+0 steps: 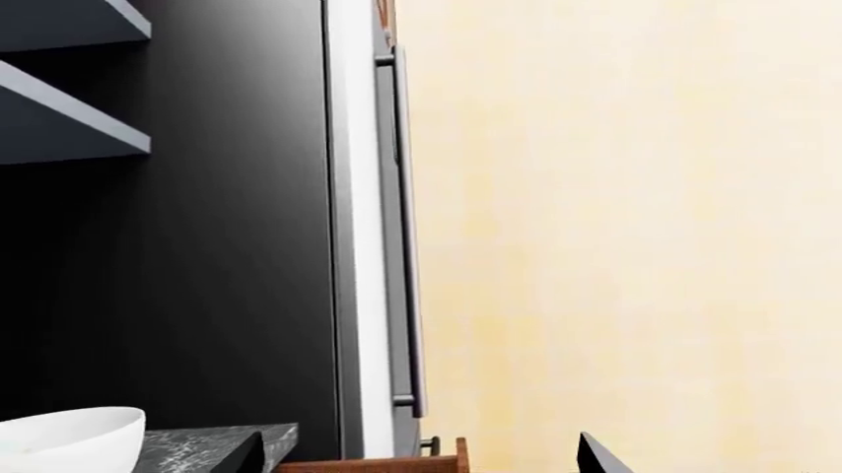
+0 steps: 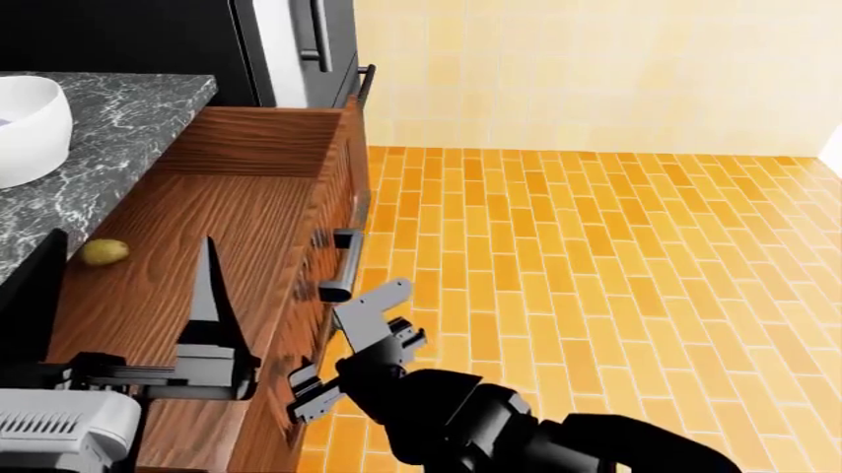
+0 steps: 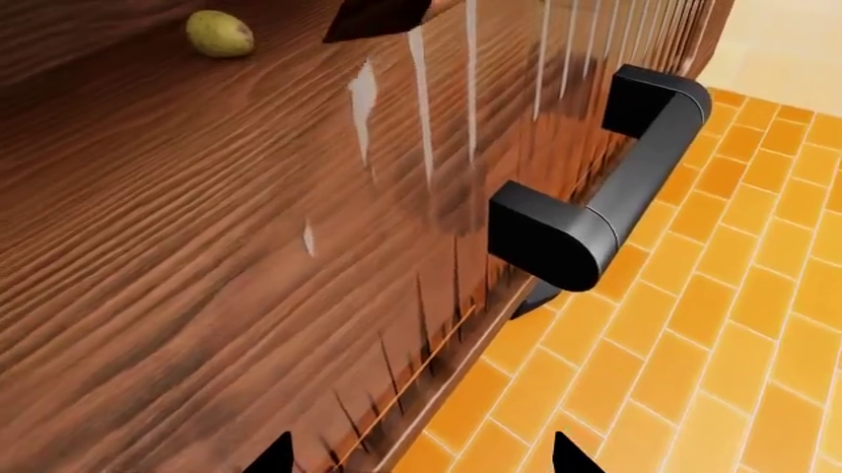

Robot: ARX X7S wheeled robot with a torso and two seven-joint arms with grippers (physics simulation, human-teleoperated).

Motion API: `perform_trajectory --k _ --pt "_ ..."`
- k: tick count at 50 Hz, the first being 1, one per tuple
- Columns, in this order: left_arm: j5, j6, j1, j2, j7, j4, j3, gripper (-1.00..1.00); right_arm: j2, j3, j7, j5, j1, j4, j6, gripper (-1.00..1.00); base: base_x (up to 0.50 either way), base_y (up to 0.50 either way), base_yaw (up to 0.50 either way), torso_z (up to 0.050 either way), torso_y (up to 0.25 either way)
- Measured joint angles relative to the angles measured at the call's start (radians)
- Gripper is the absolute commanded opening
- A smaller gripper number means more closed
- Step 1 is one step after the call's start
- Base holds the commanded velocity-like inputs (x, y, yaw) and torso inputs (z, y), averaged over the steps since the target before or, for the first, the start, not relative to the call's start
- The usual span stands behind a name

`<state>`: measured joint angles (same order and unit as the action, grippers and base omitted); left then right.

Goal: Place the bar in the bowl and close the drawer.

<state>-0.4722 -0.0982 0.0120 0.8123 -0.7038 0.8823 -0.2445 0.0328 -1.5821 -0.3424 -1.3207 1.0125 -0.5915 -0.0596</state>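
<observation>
Two hands empty | left hand [image 2: 132, 296] hanging spread wide over the open drawer [image 2: 172, 286] | potato-like item (small, yellowish) lying inside | bowl [image 2: 24, 128] sitting on worktop [image 2: 118, 128] | right hand [image 2: 345, 345] gaping beside handle [image 2: 342, 264].

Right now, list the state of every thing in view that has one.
drawer: pulled fully open
yellow item: lying on the drawer floor
bowl: upright on the counter
left end effector: open, over the drawer
right end effector: open, by the drawer handle
</observation>
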Motion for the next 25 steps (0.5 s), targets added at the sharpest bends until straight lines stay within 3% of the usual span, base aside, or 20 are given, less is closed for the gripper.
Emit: perform_trajectory --k 25 --pt "-0.006 -0.02 0.025 0.028 -0.036 0.032 0.027 1.0 -0.001 0.007 0.048 0.044 0.039 0.085 -0.044 1.0 0.0 0.0 0.0 0.001 0.001"
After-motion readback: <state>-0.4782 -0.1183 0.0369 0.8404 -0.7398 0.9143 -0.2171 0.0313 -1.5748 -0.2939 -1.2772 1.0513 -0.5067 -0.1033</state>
